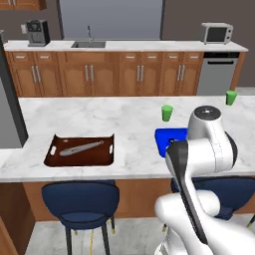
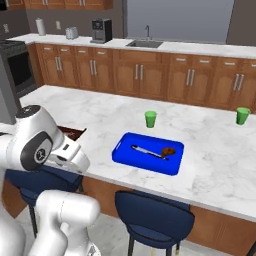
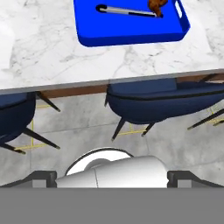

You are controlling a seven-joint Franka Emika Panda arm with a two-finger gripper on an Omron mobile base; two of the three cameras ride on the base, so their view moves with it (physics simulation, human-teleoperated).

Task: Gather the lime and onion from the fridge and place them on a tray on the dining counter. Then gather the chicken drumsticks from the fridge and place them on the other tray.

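Dining counter [image 1: 134, 119] spans the scene, white-grey marble on brown wood base, wall counter [image 1: 124, 46] w/ sink [image 1: 88, 44] behind it at 12 o'clock. Fridge [image 1: 10, 99] edge shows at 9 o'clock in left base view, dark grey, doors not readable from here. Three blue stools [image 1: 79, 199] tucked under the near edge. Dark brown tray [image 1: 81, 150] sits at 8 o'clock on the counter, grey utensil [image 1: 82, 147] lying in it, nothing else in it that I can see. Blue tray [image 2: 148, 152] at 4 o'clock from it, well apart, holds a chicken drumstick [image 2: 168, 150] at its right end, touching the tip of a dark-handled utensil [image 2: 147, 150]. Two green cups [image 2: 150, 119] stand upright on the marble, one just behind the blue tray, other [image 2: 242, 115] far at 2 o'clock. Microwave [image 1: 216, 33] and coffee machine [image 1: 37, 33] on wall counter, no readable brand or text anywhere. Gripper [image 3: 113, 178] is above counter level, over the floor in front of a stool, jaws spread wide, nothing between them. Lime, onion: can't tell where.
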